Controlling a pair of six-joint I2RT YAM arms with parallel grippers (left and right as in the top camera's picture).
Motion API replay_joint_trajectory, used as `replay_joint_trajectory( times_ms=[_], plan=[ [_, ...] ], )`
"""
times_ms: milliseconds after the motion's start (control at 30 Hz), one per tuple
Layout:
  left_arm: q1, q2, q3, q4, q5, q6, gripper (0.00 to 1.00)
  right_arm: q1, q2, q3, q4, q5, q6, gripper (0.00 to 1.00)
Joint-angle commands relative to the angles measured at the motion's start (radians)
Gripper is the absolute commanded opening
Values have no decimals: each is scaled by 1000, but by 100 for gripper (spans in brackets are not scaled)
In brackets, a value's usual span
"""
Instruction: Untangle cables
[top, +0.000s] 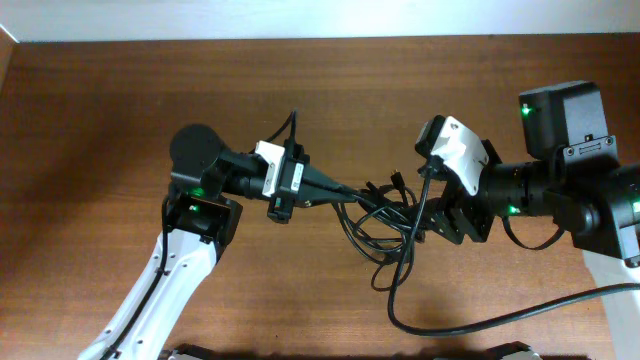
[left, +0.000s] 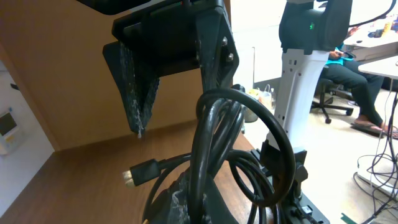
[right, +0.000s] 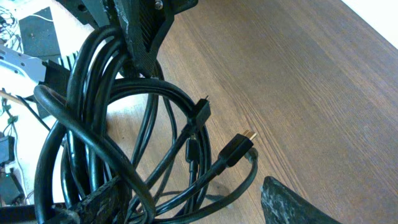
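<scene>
**A:** From overhead, where do the cables sit?

**B:** The cables (top: 385, 222) form a tangle of black loops between the two arms, over the middle of the brown tabletop (top: 120, 90). The left gripper (top: 335, 192) reaches in from the left and meets the tangle's left edge. The right gripper (top: 437, 215) touches its right edge.

**A:** And the left wrist view?

**B:** The left gripper's fingers (left: 180, 200) sit at the bottom of the frame, pressed together on the bundle. The bundle rises from them in a thick arch. A plug (left: 140, 173) sticks out to the left. Above, the right gripper's fingers (left: 140, 93) point down, and the loops hook round the one beside the textured pad.

**A:** The right wrist view?

**B:** The right gripper is spread wide, with one finger (right: 143, 31) at the lower left and the other (right: 292, 205) at the lower right. The loops hang over the lower left finger only, so this gripper pinches nothing. A gold-tipped plug (right: 237, 148) lies between the two fingers. Whether it touches the wood, the view does not show.
</scene>
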Motion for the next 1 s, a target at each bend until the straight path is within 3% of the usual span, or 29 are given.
replay_joint_trajectory(
  times_ms=[0,167,267,400,667,800,967],
  plan=[
    [-3,-3,4,7,-33,-1,0,1,4,14,4,-24,-11,67],
    [-3,-3,4,6,-30,-16,0,0,69,14,42,6,-11,69],
    [-3,-3,4,6,-24,-84,0,0,109,14,91,68,24,69],
    [-3,-3,4,6,15,-195,0,-1,115,14,231,210,159,70],
    [-51,-3,4,5,71,-225,0,-3,157,14,356,583,419,73],
    [-80,-3,4,-2,71,-281,0,-76,166,14,411,610,512,77],
    [-93,-3,4,-2,71,-363,0,-206,167,14,413,609,522,78]
  ],
)
